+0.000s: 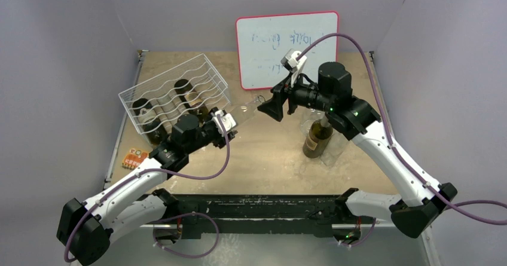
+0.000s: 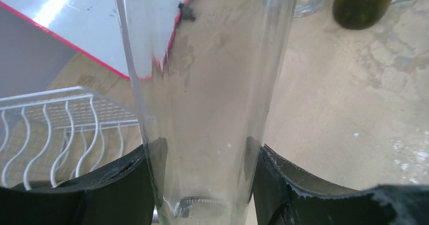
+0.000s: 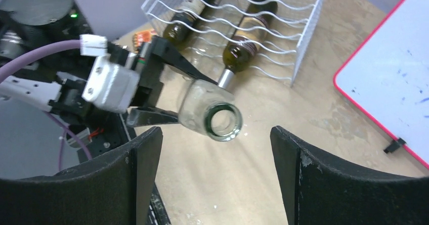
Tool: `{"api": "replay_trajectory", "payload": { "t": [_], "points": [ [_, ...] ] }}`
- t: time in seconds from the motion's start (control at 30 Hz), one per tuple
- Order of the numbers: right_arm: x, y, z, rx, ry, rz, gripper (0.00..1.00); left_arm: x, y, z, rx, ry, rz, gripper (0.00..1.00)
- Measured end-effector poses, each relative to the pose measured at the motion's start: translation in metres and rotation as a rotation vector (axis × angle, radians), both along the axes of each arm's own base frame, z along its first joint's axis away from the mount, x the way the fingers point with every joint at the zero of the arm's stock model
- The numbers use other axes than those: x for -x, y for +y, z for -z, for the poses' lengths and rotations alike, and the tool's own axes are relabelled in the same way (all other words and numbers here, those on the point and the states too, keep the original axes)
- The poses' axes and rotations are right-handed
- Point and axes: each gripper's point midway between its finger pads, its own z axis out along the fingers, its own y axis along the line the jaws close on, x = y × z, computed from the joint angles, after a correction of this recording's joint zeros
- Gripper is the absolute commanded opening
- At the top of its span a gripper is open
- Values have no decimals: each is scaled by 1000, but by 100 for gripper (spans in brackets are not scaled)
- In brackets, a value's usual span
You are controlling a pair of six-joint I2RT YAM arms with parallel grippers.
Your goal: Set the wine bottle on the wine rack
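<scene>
Wine bottle is clear glass; whiteboard scribbles unreadable.

1. We show the table: a tan, worn top marked with pale scuffs.
2. At its far left we mark the wine rack, made of white wire. It stands on the surface, askew to the table's edges.
3. At the far edge, a red-framed whiteboard rests on the top and leans on the back wall.
4. Right of centre we see a dark bottle standing upright, with clear glassware just beside it.
5. By the left edge, near the rack, lies a small orange packet.
</scene>
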Motion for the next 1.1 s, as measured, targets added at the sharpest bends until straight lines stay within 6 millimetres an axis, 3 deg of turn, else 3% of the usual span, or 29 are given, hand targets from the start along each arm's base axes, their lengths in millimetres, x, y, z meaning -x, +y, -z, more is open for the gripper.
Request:
{"api": "replay_trajectory", "payload": {
  "t": [0.33,0.6,0.97,1.1],
  "points": [
    [-25,9,46,122,106,27,80,1,14,25,-188,-110,-7,0],
    [-10,21,59,107,164,-83,80,5,23,36,-324,-222,49,0],
    [6,50,122,188,332,-183,79,14,27,44,-478,-372,181,0],
    [16,58,136,205,372,-224,79,15,27,43,-496,-399,202,0]
  ]
}}
